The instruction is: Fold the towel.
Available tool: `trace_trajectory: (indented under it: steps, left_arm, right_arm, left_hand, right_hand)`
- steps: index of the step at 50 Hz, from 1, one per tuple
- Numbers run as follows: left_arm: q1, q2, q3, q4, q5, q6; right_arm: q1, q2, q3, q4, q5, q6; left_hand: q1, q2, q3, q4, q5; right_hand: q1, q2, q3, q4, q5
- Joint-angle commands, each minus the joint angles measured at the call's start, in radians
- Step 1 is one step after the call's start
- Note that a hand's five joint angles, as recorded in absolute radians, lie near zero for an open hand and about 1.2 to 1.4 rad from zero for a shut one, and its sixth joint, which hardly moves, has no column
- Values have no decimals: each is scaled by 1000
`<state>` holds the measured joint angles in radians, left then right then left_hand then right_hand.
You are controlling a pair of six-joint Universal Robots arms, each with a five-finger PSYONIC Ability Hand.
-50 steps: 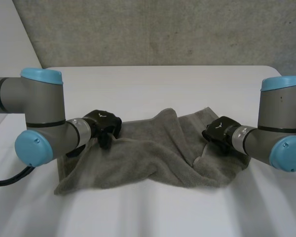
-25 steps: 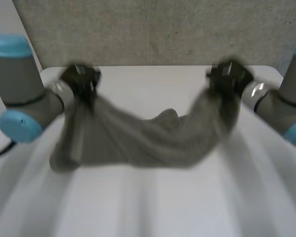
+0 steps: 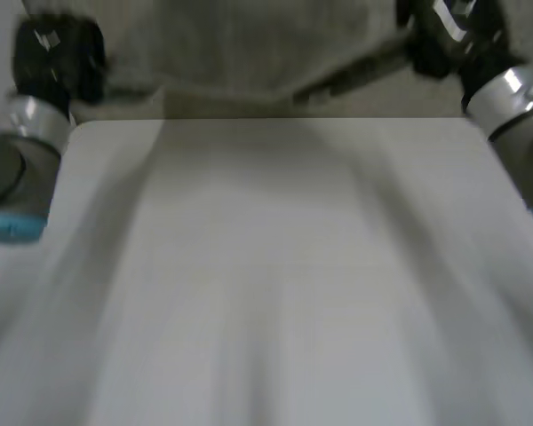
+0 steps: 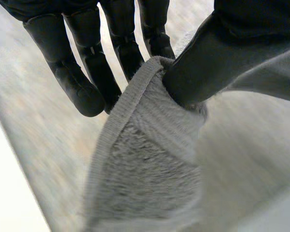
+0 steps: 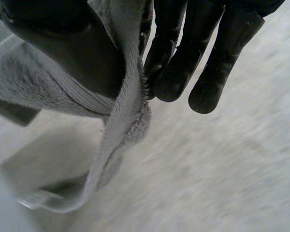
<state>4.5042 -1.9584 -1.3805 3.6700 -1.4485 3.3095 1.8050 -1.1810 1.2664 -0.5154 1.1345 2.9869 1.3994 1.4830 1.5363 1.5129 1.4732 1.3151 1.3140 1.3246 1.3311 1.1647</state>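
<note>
The desk [image 3: 266,266] lies open across its white top, from near edge to far edge and from left to right, so a robot hand could pass low over it. The obstacle hangs at the far side. There the towel [image 3: 249,49] stretches like a curtain between the left robot hand [image 3: 58,58], high at far left, and the right robot hand [image 3: 444,40], high at far right, each pinching it. The left arm [image 3: 18,169] and right arm [image 3: 515,106] flank the desk's far corners.
</note>
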Motion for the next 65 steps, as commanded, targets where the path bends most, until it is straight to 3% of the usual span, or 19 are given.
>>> trace_trajectory:
  steps: [1,13,17,26,38,43,49,53,55,59,60,61,62,63,64,65]
  left_arm:
    - [27,-22,-259,123,106,15]
    - [56,-94,-416,171,112,145]
    - [76,-77,-446,170,112,182]
    - [81,10,-532,136,112,242]
    - [115,268,-598,-142,129,242]
    - [185,417,-617,-264,244,233]
    - [190,477,-588,-307,290,223]
    - [184,460,-537,-306,289,223]
    - [171,374,-468,-306,287,223]
    - [119,208,-331,-337,278,232]
    - [92,129,-248,-379,263,237]
    - [76,49,-151,-445,246,248]
    - [76,49,-150,-446,246,248]
    - [72,-32,-33,-532,231,272]
    - [61,-116,89,-645,220,310]
    - [61,-117,90,-646,220,311]
  right_arm:
    - [2,81,194,0,-68,-123]
    - [-7,133,386,14,-48,-457]
    - [-10,90,403,136,-18,-560]
    - [-70,23,392,353,56,-572]
    - [-220,-207,384,601,-54,-603]
    - [-257,-272,324,779,-130,-603]
    - [-246,-279,251,923,-168,-592]
    - [-239,-247,188,930,-115,-582]
    - [-216,-203,149,927,-79,-588]
    - [-77,-10,-32,963,84,-662]
    - [-46,53,-97,986,141,-721]
    - [-46,53,-97,986,142,-721]
    - [-29,120,-160,1011,187,-788]
    - [-6,183,-230,1029,249,-857]
    - [-6,184,-231,1029,249,-858]
    - [23,242,-305,1046,286,-917]
  left_hand:
    - [-3,-87,-140,-117,-251]
    - [-3,-87,-140,-117,-251]
    - [-3,-87,-140,-117,-251]
    - [-3,-87,-140,-117,-251]
    - [-3,-87,-140,-117,-251]
    - [-3,-87,-140,-117,-251]
    - [-3,-87,-140,-117,-251]
    - [-3,-87,-140,-117,-251]
    - [-3,-87,-140,-117,-251]
    - [-3,-87,-140,-117,-251]
    - [-3,-87,-140,-117,-251]
    - [-3,-87,-140,-117,-251]
    - [-3,-87,-140,-117,-251]
    - [-3,-87,-140,-117,-251]
    - [-3,-87,-140,-117,-251]
    - [-3,-87,-140,-117,-251]
  right_hand:
    - [81,82,72,65,57]
    - [81,82,72,65,57]
    - [81,82,72,65,57]
    - [81,82,72,65,57]
    - [81,82,72,65,57]
    - [81,82,72,65,57]
    - [81,82,72,65,57]
    - [81,82,72,65,57]
    - [81,82,72,65,57]
    - [81,82,72,65,57]
    - [81,82,72,65,57]
    - [81,82,72,65,57]
    - [81,82,72,65,57]
    - [81,82,72,65,57]
    - [81,82,72,65,57]
    - [81,82,72,65,57]
